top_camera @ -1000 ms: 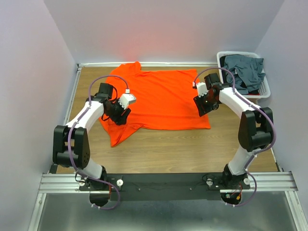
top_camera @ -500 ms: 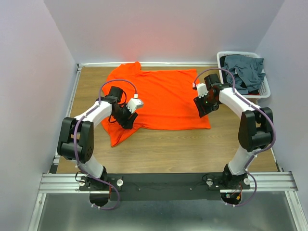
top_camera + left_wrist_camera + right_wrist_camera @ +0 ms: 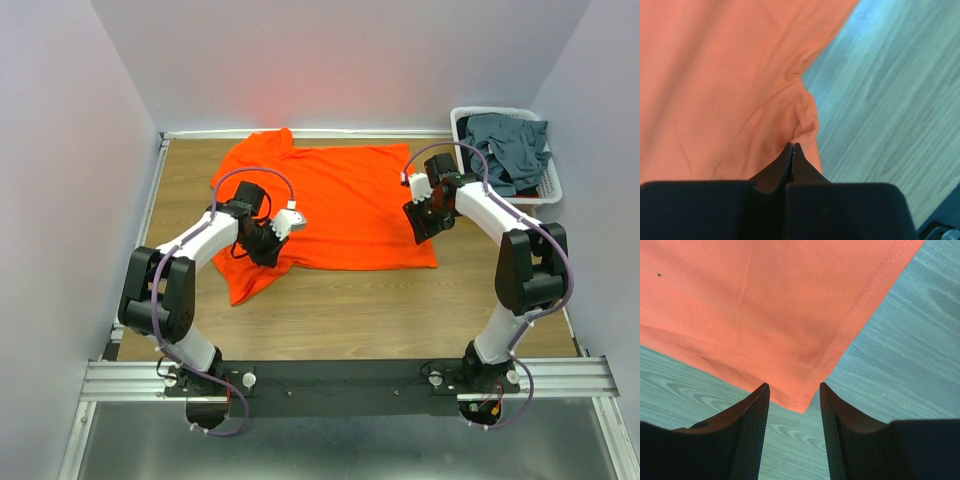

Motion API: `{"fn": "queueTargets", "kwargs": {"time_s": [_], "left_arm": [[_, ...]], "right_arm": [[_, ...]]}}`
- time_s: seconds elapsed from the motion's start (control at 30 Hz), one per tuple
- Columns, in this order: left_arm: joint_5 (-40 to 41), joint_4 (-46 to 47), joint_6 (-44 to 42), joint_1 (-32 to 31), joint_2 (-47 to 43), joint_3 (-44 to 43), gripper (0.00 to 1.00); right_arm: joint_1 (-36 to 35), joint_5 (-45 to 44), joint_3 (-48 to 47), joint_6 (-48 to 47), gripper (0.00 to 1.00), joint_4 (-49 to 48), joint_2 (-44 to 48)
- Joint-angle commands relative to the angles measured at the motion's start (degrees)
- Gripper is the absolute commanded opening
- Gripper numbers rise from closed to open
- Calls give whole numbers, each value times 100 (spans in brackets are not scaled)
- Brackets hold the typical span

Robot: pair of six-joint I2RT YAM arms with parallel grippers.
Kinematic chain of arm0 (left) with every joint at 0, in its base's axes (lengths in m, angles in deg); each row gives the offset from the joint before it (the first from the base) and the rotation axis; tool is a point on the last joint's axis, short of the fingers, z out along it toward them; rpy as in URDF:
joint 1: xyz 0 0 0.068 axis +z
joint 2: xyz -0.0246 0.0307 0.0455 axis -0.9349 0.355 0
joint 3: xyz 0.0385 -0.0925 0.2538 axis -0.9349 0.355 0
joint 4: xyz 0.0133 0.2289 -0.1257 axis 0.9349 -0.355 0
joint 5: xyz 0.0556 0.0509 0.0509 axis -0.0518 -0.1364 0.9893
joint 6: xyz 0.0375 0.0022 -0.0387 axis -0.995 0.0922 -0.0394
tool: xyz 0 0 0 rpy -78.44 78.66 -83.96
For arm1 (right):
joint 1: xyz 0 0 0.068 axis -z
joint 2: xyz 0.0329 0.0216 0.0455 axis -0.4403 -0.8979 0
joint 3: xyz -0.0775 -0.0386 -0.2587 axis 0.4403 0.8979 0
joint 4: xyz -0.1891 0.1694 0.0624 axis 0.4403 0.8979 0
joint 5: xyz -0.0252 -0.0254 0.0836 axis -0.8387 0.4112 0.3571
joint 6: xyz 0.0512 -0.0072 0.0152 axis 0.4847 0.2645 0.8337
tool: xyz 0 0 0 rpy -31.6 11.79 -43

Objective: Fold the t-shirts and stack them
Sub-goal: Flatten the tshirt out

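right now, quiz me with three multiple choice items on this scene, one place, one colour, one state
1. Where does the white basket sit? A far right corner of the table B far left corner C between the arm bases
2. What colour is the t-shirt spread on the table? A green B orange-red C white
3. How is the left claw? A wide open B out of view C shut on the t-shirt's edge
Answers: A, the top view shows it at the far right; B, both wrist views show orange-red cloth; C, its tips meet on puckered cloth.
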Motion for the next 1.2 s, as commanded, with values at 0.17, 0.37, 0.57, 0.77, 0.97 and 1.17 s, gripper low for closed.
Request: {"fn": "queueTargets", "kwargs": {"time_s": [0.17,0.37,0.57,0.77,0.97,1.17], "left_arm": [[77,-575,-318,-1016,-554,298,0],[252,-619,-248,-1842,-738,466,5],[331,-593,-300,-1818,-1125,159,47],[648,-488,-625,-318,-819,-271,45],[1236,-119,-766,993,-98,-395,41],[1615,154,-898,1539,202,105,37]], "right_arm": [[-34,-118,85,-59,50,111,119],[-34,-110,32,-68,50,119,66],[-34,-118,-3,-50,50,119,66],[-34,-259,102,-129,50,102,-13],[-34,-583,357,-208,49,-47,-215],[-34,-865,919,-366,49,-153,-163]]}}
